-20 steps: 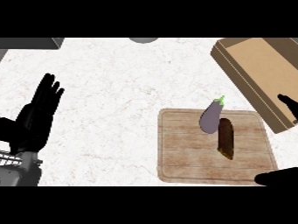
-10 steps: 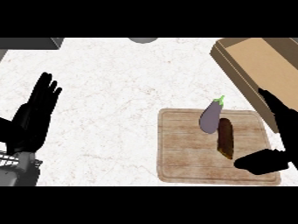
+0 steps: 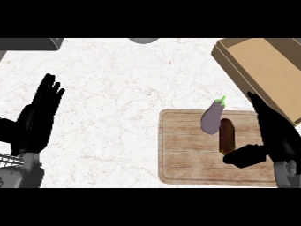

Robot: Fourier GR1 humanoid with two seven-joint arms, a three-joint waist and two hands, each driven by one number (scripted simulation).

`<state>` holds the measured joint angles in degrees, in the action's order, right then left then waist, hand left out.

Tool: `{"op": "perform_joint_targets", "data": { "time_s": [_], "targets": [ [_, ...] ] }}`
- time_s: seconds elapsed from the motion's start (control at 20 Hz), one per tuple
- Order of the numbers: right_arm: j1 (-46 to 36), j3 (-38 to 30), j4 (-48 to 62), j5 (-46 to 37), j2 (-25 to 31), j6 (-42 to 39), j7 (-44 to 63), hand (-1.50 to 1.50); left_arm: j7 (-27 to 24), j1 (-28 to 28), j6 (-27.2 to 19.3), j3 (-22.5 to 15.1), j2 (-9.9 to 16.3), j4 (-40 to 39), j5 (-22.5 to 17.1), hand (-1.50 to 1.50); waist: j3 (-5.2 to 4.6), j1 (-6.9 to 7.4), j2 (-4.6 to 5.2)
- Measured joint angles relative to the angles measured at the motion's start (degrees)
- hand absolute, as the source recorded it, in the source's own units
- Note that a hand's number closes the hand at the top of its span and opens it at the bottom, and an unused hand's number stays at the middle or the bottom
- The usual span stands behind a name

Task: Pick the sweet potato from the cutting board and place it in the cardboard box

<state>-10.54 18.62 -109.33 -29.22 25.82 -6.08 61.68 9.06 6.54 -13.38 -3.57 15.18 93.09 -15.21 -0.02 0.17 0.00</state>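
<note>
On cutting board [image 3: 192, 165]: sweet potato [image 3: 226, 135] lengthwise toward far edge; right robot hand [image 3: 276, 137] open beside.

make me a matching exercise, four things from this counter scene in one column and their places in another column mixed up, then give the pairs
Things:
1. purple eggplant with green stem
2. dark brown elongated sweet potato
3. open brown cardboard box
4. left black robot hand

Places:
A. far right corner of the counter, beyond the board
B. left side of the counter, open, fingers up, resting
C. on the wooden cutting board, next to the right black robot hand
D. on the board's far edge, stem pointing toward the box

Pairs: 1-D, 2-C, 3-A, 4-B
</note>
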Motion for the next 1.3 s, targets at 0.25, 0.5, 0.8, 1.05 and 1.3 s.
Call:
{"op": "perform_joint_targets", "data": {
  "time_s": [0.25,0.5,0.8,1.05,1.3],
  "targets": [
    [1.49,-1.60,0.37,-2.55,-2.36,-0.59,-1.02,-1.50,1.80,0.58,-0.85,0.05,-1.41,0.85,1.94,0.00,0.01,-0.16,-0.02],
    [1.01,-1.09,3.36,-6.00,-6.61,-0.49,-2.13,-1.50,2.02,0.45,0.69,1.46,-1.65,1.00,2.01,0.00,0.02,-0.09,-0.01],
    [2.47,-1.56,6.10,-9.71,-9.28,-0.97,-3.41,-1.50,2.24,-0.26,1.67,2.16,-2.78,1.55,3.04,0.00,0.02,-0.11,-0.02],
    [2.32,-2.82,9.10,-12.42,-11.02,-1.79,-4.50,-1.50,1.23,-0.58,3.12,3.45,-3.55,0.63,3.51,0.00,0.01,-0.11,-0.01],
    [3.31,-4.16,9.47,-14.02,-12.74,-2.97,-5.48,-1.50,2.22,0.28,4.59,5.29,-3.69,0.42,3.49,0.00,0.01,-0.16,-0.01]
  ]
}}
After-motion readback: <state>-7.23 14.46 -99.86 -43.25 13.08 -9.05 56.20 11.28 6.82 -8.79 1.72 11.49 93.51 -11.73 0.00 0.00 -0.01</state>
